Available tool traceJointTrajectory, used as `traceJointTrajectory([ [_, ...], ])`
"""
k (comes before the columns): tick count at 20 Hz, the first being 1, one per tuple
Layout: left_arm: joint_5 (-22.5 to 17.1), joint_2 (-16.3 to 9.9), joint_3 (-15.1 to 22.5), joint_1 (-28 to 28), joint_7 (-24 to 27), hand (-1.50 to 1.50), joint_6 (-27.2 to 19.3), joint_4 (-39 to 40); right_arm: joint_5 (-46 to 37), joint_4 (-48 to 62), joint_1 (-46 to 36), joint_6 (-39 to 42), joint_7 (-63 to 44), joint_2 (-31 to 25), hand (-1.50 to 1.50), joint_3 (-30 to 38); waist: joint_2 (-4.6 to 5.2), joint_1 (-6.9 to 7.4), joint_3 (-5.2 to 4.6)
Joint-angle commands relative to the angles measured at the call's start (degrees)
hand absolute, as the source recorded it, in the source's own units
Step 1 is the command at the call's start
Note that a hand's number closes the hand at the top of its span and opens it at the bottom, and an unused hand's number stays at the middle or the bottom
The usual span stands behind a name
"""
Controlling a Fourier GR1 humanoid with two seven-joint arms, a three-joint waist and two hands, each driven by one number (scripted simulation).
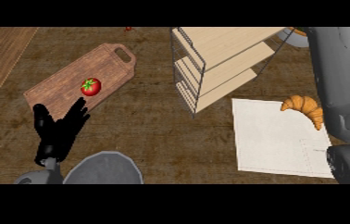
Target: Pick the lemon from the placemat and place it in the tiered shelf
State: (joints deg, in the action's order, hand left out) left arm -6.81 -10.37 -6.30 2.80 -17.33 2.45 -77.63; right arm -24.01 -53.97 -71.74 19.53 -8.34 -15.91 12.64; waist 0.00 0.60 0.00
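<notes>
The pale placemat [273, 140] lies at the right, and I see no lemon on it. A wire tiered shelf [219, 65] with light wooden boards stands at the top centre. My right forearm [331, 79] runs up along the right edge past the shelf's far corner, and its hand is out of view. A small yellow-orange bit [296, 31] shows beside that arm at the top; I cannot tell what it is. At the lower left my left hand [58, 128] rests open with its fingers up, holding nothing.
A croissant [305, 107] lies on the placemat's upper right corner. A tomato [91, 86] sits on a wooden cutting board [75, 79] at the left, just above my left hand. A grey round object [103, 170] is at the bottom left.
</notes>
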Motion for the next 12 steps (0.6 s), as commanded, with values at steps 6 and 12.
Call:
traceJointTrajectory([
  [6, 0.7, 0.5, 0.0, 0.1, 1.1, 0.0, -0.4, 0.9, 12.0, 3.9, -3.5, -1.1, -6.2, 0.9, -1.5, 11.0, 0.04, -0.16, -0.02],
  [12, 1.1, 0.7, 0.5, 1.0, -2.8, 0.0, -1.8, -2.1, 14.7, 6.7, -7.4, -8.3, -8.9, -3.9, -1.5, 16.9, 0.09, 0.06, 0.0],
])
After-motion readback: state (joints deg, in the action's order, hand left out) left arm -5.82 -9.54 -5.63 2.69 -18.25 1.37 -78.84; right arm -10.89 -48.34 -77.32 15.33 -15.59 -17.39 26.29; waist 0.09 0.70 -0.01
